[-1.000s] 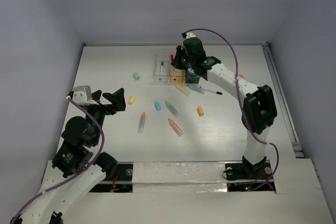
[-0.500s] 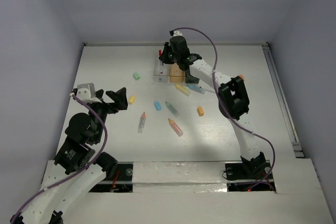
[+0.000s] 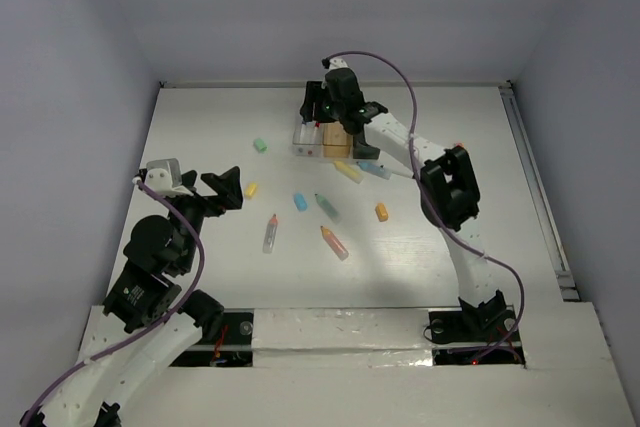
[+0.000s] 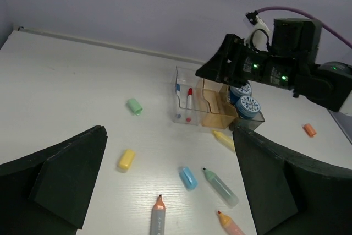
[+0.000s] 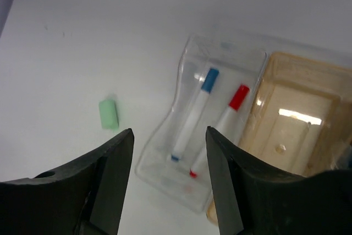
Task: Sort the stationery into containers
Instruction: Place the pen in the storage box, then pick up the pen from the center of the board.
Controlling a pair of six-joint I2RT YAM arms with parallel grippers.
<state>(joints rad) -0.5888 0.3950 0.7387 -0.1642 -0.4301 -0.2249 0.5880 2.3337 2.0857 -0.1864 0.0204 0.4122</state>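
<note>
Top external view first: the white table (image 3: 200, 127) fills the floor, and the right arm (image 3: 445, 187) is stretched far across it to the row of containers (image 3: 322, 139) at the back. The right gripper (image 5: 169, 132) hangs above the clear bin (image 5: 242, 59) — its fingers (image 5: 110, 174) stand a moderate way apart with nothing between them. Straight below that gap two thin white pens lie side by side on the bin floor, the blue-capped pen (image 5: 195, 108) and the red-capped pen (image 5: 223, 116). The orange bin (image 5: 297, 81) sits just beside them, off to the right finger's side.

The left gripper (image 4: 168, 136) hovers near its own edge, well apart from the bins — spread wide, gripping nothing. Ahead of it loose pieces dot the table: a green marker (image 4: 220, 186), a blue stub (image 4: 188, 177), a yellow stub (image 4: 126, 159), a green eraser bit (image 4: 134, 105). Two blue-white rolls (image 4: 247, 104) sit in the dark grey bin (image 4: 256, 118).
</note>
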